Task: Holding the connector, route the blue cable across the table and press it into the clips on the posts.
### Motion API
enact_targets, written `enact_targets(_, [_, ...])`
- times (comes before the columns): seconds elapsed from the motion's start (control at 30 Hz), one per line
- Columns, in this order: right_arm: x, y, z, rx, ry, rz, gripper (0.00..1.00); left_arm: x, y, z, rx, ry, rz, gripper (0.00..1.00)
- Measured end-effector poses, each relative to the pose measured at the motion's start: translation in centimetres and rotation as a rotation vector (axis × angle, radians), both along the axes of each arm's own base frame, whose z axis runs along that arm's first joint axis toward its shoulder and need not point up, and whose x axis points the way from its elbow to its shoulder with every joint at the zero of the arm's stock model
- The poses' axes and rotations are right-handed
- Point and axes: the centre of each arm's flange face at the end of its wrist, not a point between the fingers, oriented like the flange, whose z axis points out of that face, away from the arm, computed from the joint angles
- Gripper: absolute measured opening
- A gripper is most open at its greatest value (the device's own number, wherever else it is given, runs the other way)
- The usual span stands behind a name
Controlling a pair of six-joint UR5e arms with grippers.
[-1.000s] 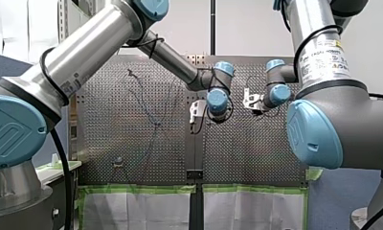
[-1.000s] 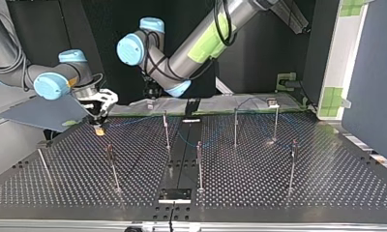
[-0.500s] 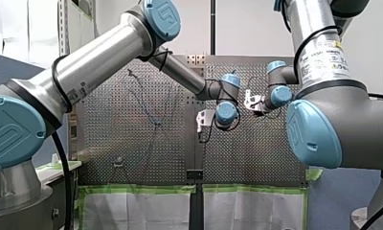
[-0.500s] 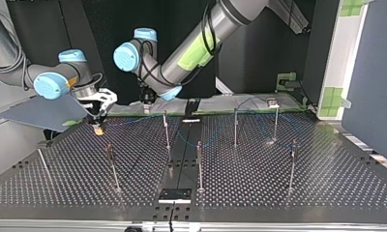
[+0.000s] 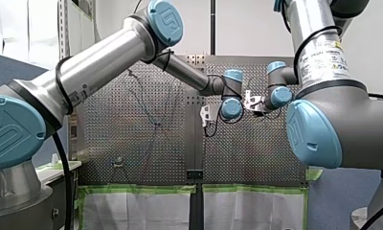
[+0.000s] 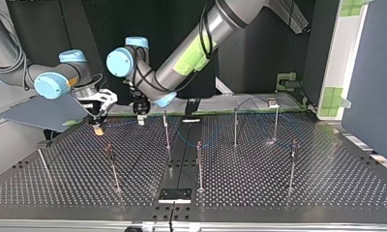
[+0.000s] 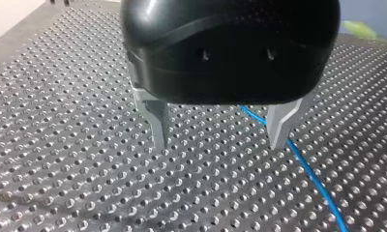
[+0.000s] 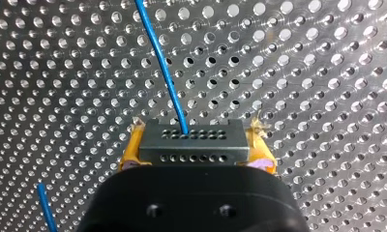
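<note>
Perforated worktop, dark backdrop. Right end effector clamps connector between yellow pads at top view's far left, likely anchoring the cable end. Blue cable runs ahead from connector. Left end effector spread wide, empty, cable beside one finger, likely poised to guide it toward posts.
</note>
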Motion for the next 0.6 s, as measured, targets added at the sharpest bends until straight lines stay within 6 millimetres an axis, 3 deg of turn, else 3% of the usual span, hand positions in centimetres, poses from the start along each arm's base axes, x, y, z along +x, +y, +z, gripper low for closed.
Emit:
enact_targets(0.3, [-0.2,-0.2,0.1,-0.007,-0.004,-0.003,0.0,0.5,-1.6,-2.3,-0.001,0.027,-0.017,1.0])
enact_targets(0.6, [-0.2,-0.2,0.1,-0.008,-0.004,-0.002,0.0,2.7,-2.0,-0.8,-0.049,-0.015,0.009,1.0])
